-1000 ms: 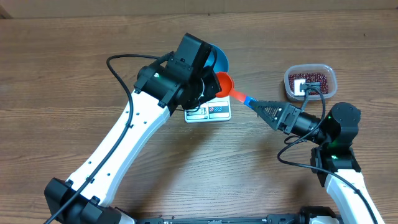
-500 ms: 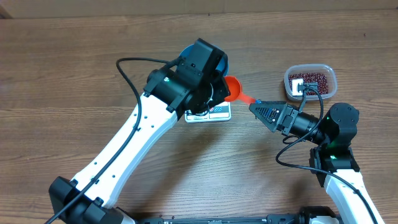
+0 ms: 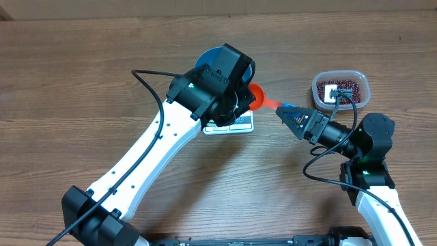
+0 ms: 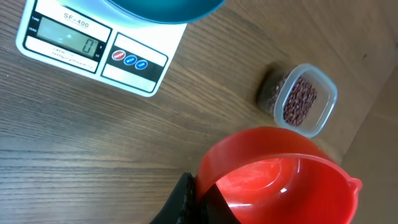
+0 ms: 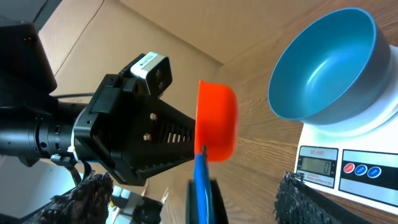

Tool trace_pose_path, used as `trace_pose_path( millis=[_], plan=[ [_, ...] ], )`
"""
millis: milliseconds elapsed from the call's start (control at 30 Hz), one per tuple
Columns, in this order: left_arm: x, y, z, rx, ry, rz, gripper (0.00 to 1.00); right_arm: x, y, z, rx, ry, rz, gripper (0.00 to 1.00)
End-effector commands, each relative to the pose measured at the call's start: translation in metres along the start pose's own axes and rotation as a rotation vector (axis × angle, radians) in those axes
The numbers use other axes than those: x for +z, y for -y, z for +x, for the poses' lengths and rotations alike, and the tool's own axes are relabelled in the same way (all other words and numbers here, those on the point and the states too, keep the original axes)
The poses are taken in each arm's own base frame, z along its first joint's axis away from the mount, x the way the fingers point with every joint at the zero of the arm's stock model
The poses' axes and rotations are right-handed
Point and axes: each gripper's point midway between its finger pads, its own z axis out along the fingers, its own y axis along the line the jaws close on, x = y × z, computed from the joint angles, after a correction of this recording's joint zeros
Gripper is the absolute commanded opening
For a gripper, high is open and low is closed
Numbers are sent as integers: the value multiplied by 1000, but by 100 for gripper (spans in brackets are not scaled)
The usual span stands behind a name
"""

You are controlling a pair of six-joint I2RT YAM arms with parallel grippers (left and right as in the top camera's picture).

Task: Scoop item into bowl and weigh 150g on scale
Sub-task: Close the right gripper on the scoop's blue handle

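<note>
Scale [image 4: 99, 46] marked SF-400, display 0; left tool [image 4: 196, 202] pinching red scoop [image 4: 273, 180] rim; right tool [image 5: 199, 200] spread around handle [image 5: 200, 174]

Wooden table [image 3: 68, 75] with white scale [image 3: 238, 124] and clear tub [image 3: 341, 89]

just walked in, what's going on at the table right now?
Looks like a scoop handover. The left gripper is shut on the rim of the empty red scoop. The right gripper is open, fingers either side of its blue handle. The blue bowl on the scale is empty, display at zero; beans sit in the tub.
</note>
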Motion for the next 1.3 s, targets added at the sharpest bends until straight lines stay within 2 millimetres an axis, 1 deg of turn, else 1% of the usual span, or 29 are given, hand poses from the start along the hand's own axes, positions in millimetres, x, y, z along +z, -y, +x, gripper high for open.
trace_pose_path(
  millis=[0,133,533,667,700,733,800,933,1033,1133,1267],
  plan=[
    [1,6,-2,-66,26,13,4,2,-9,-13,11,36,-6,85],
    [1,8,0,-59,25,20,4,1,-16,-18,-10,54,-26,85],
    [1,9,3,-53,21,21,4,1,-16,-19,1,58,-26,85],
    [1,9,3,-54,20,21,4,1,-16,-19,1,57,-27,80],
    [1,9,3,-53,20,21,4,1,-16,-19,1,57,-27,77],
    [1,9,3,-53,20,21,4,1,-16,-19,1,57,-27,72],
    [1,9,3,-53,19,21,4,1,-16,-19,5,57,-27,67],
    [1,10,5,-53,7,25,4,1,-17,-17,4,44,-35,66],
    [1,11,7,-52,-3,28,4,1,-17,-17,4,44,-35,59],
    [2,13,8,-46,-3,36,5,1,-17,-17,4,44,-35,59],
    [2,17,16,-30,-11,45,4,1,-17,-17,4,44,-35,63]
  ],
)
